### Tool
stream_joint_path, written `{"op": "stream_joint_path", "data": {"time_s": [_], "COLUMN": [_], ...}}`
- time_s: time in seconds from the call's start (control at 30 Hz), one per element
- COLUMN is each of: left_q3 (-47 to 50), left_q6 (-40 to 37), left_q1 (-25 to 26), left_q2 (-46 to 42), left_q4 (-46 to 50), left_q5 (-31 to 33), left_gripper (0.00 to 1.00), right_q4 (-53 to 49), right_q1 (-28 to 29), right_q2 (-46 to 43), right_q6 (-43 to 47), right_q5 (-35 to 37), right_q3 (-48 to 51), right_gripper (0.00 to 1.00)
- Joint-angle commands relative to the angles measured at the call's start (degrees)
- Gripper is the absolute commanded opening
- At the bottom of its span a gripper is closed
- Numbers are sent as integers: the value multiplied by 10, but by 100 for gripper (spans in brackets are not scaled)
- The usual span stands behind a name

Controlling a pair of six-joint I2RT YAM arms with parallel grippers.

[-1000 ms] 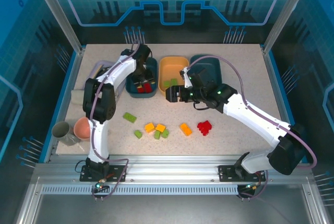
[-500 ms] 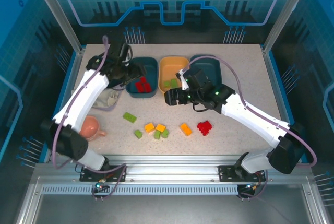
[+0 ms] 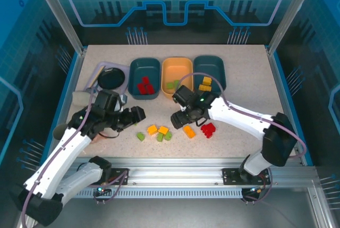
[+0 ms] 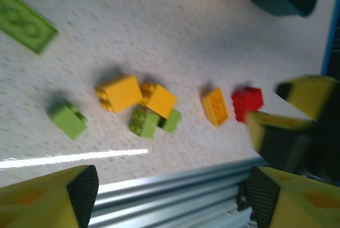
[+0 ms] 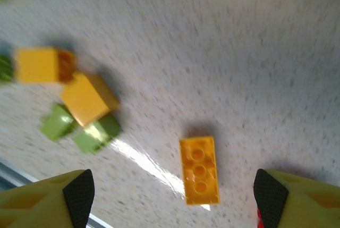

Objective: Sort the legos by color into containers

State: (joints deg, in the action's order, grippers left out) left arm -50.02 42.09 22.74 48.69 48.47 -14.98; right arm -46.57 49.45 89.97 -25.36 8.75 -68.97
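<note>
Three containers stand in a row at the back: a teal tray (image 3: 144, 68) with red legos (image 3: 144, 85), an orange tray (image 3: 177, 68) with green legos (image 3: 172, 84), and a teal tray (image 3: 211, 64) with yellow legos (image 3: 205, 83). Loose legos lie near the front: yellow (image 3: 152, 129), green (image 3: 140, 136), an orange brick (image 3: 188, 132) (image 5: 200, 169) and a red clump (image 3: 208, 129) (image 4: 247, 102). My right gripper (image 3: 179, 118) (image 5: 175, 196) hovers open, the orange brick between its fingers and below them. My left gripper (image 3: 137, 114) (image 4: 170, 196) is open and empty, left of the pile. A flat green plate (image 4: 26, 20) lies near it.
A round black dish (image 3: 111, 78) sits at the back left on a pale tray. The metal front rail (image 3: 175, 161) (image 4: 175, 180) runs just beyond the loose bricks. The two grippers are on either side of the pile.
My left arm swung from the left teal tray up and over to the left side of the loose bricks and its gripper opened, leaving red bricks in the tray. My right gripper came forward from the orange tray to the loose bricks.
</note>
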Motion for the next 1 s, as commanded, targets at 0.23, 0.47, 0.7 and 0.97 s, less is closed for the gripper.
{"op": "stream_joint_path", "data": {"time_s": [0.23,0.47,0.7,0.97], "left_q3": [32,12,13,-3], "left_q6": [42,34,37,41], "left_q1": [43,51,56,69], "left_q2": [-19,-6,-9,16], "left_q4": [-73,-73,-79,-113], "left_q5": [-35,-29,-26,-25], "left_gripper": [79,79,79,79], "right_q4": [-37,-13,-6,-47], "right_q1": [-21,-28,-27,-54], "right_q2": [132,164,161,87], "right_q6": [39,46,30,12], "right_q5": [-14,-42,-29,24], "right_q3": [-13,1,12,-39], "right_gripper": [83,63,41,32]}}
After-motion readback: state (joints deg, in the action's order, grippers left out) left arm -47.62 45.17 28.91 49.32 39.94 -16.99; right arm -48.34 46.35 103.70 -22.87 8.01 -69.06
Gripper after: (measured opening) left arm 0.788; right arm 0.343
